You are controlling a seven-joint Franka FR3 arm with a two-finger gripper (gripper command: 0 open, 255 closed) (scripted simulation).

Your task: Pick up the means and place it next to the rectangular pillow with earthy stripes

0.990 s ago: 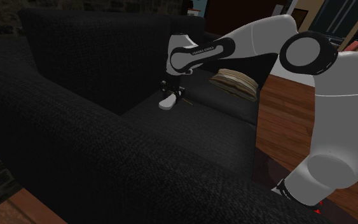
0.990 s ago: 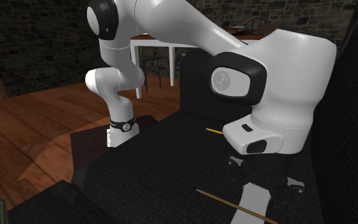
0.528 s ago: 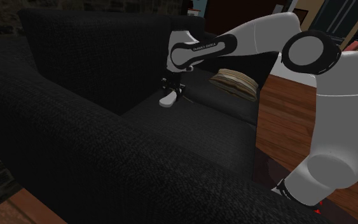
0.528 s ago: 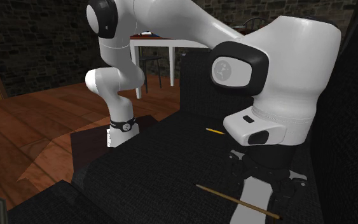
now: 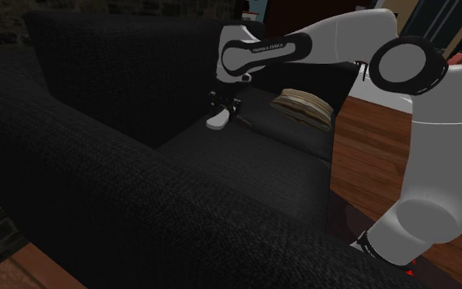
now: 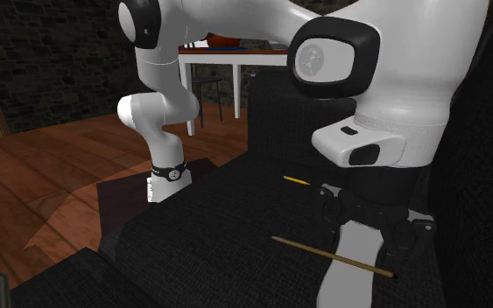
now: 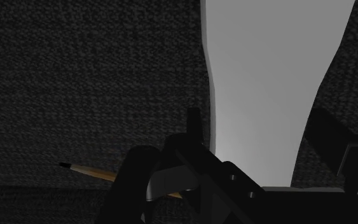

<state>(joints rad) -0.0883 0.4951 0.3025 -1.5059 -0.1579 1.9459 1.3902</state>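
My gripper point(image 5: 221, 110) hangs over the black sofa seat point(image 5: 245, 164), shut on a plain white elongated object point(image 5: 217, 122). In the second exterior view this white object point(image 6: 348, 258) hangs down between the black fingers point(image 6: 391, 249). The wrist view has the white object point(image 7: 266, 70) stretching away from my gripper point(image 7: 257, 124), clasped between both fingers. A thin brown pencil-like stick point(image 6: 327, 255) crosses just in front of the hand; I cannot tell whether it touches anything. The striped brown pillow point(image 5: 303, 107) lies on the seat, to the shoulder view's right of the gripper.
The sofa's tall backrest point(image 5: 122, 74) and a thick armrest point(image 5: 139, 213) bound the seat. A short yellow pencil point(image 6: 295, 179) lies on the seat farther from the hand. Wooden floor point(image 6: 52, 175) and a white table point(image 6: 227, 61) lie beyond the sofa.
The arm has risen, taking the white object up off the seat. The brown stick has shifted upward along with the hand.
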